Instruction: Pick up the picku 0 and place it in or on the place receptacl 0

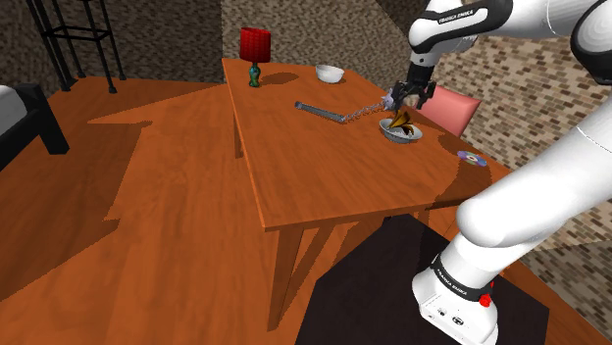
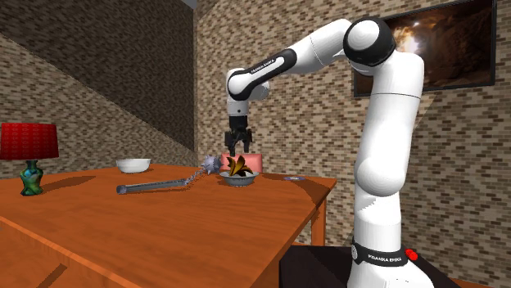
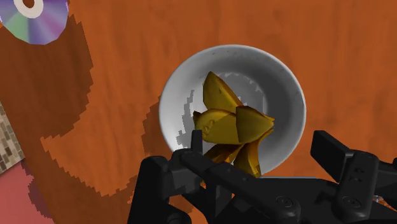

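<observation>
Wooden table (image 1: 324,167), right of centre in the shoulder view: yellow object (image 3: 232,121) lies in white bowl (image 3: 287,79) — placement judged done. My gripper (image 2: 238,151) hangs above, fingers apart, holding nothing — only withdrawal remains.

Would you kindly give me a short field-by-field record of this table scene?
claw: open, above the grey bowl
yellow-brown object: lying in the grey bowl, not clasped
also on the table: white bowl, red-shaded lamp, chained mace, disc
</observation>
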`<action>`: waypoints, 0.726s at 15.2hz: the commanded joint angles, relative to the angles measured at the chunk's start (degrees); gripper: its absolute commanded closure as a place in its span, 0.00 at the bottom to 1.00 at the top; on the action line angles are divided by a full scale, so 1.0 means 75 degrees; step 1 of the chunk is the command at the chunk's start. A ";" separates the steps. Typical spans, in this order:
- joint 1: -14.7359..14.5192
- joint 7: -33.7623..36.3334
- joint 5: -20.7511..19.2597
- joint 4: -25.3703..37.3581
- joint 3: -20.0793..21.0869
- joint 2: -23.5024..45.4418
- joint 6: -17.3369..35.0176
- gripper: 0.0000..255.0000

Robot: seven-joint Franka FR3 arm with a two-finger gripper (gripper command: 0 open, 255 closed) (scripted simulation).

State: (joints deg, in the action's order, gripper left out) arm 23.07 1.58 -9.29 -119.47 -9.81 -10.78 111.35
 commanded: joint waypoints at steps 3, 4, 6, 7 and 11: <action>-0.0052 0.0003 0.0033 0.0716 0.0087 -0.0132 -0.0858 0.00; -0.0052 0.0003 0.0033 0.0716 0.0087 -0.0132 -0.0858 0.00; -0.0052 0.0003 0.0033 0.0716 0.0087 -0.0132 -0.0858 0.00; -0.0052 0.0003 0.0033 0.0716 0.0088 -0.0132 -0.0858 0.00; -0.0052 0.0003 0.0033 0.0716 0.0088 -0.0132 -0.0858 0.00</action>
